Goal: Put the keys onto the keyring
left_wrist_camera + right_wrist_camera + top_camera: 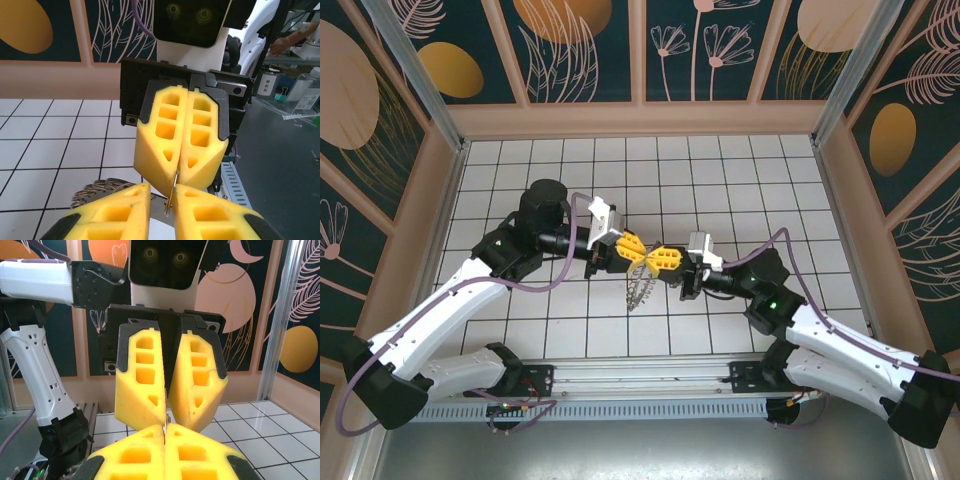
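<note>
Right gripper [658, 258], mid-table: jaws pressed together on the thin metal edge of the keyring [640, 288]. Left gripper [640, 252] meets it tip to tip from the left, jaws slightly apart. Keyring hangs just below the fingertips, on their near side.

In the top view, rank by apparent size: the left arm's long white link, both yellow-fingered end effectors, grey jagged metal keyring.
1. long white link
2. left end effector and right end effector, alike
3. grey keyring

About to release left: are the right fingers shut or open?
Shut: the right fingers press together, pinching a thin metal strip at their tips.
</note>
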